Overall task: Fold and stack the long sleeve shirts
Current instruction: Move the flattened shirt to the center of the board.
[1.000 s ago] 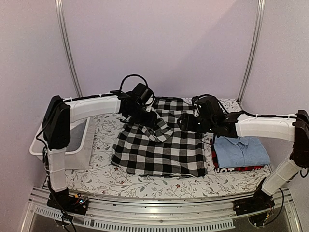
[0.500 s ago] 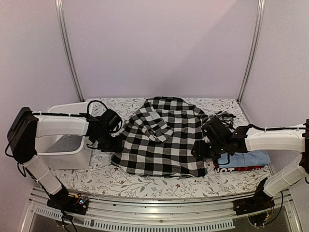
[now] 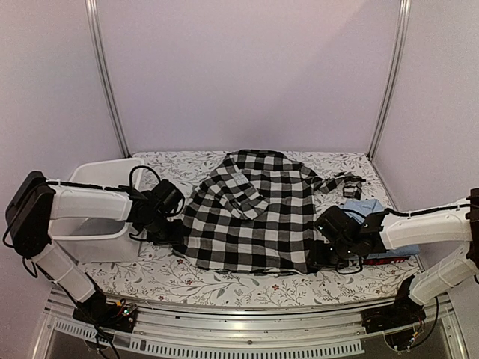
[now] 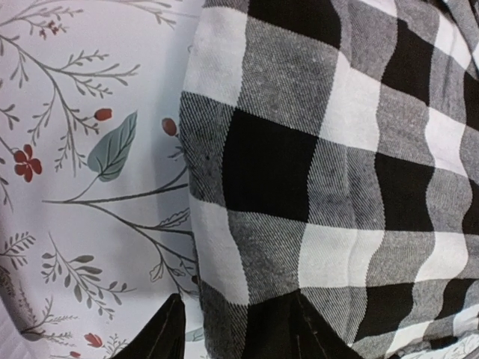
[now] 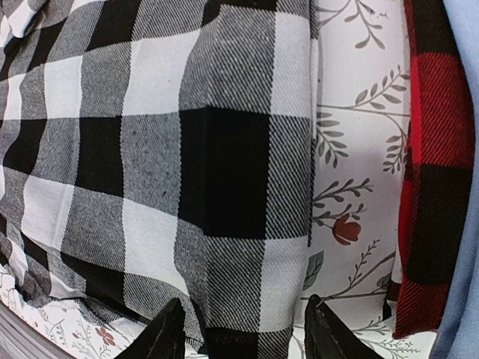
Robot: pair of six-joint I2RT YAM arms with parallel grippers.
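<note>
The black-and-white checked shirt [image 3: 251, 217] lies spread flat in the middle of the table. My left gripper [image 3: 169, 230] is open at its lower left edge. In the left wrist view the left gripper [image 4: 238, 336] straddles the cloth edge [image 4: 224, 224], one finger [image 4: 166, 333] over the tablecloth and the other over the check. My right gripper [image 3: 320, 250] is open at the lower right corner. In the right wrist view the right gripper [image 5: 243, 336] straddles the shirt's right edge [image 5: 292, 224]. The light blue shirt [image 3: 359, 212] lies on the red-and-black one [image 3: 385, 259], which also shows in the right wrist view [image 5: 434, 179].
A white plastic tub [image 3: 93, 224] stands at the left, behind my left arm. The floral tablecloth [image 3: 224, 280] covers the table. The folded stack lies close to the right of my right gripper. Metal poles rise at the back corners.
Both arms have moved from the shirt's collar end down and outward to its lower side edges. The folded hood part still lies over the middle of the shirt and the shirt is spread about as wide as before.
</note>
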